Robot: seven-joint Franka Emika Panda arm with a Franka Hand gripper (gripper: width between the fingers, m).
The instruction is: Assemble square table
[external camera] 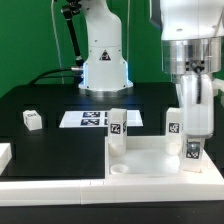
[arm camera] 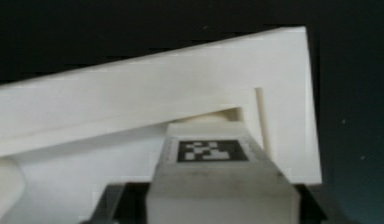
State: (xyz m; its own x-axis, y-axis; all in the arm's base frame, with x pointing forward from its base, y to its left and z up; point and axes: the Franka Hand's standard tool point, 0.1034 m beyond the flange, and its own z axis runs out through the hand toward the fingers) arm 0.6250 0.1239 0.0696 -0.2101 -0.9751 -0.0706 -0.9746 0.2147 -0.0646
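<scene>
Risk: held leg binds or goes in crooked at the slab corner

The gripper is pinching a white tagged leg upright over the near corner of the square tabletop slab, on the exterior view's right. In the wrist view the leg sits between the fingers, tight against the slab's raised wall. The socket itself is hidden, so I can't tell whether the leg is started or just resting on top. Any tilt and it probably jams instead of seating. If it does bind, the twist may drag the slab off the L-shaped rail, or the leg may slip in the pinch. A second standing leg is just behind the gripper and could get clipped on a wide swing. A third standing leg and a loose leg are well apart, so no concern there.
</scene>
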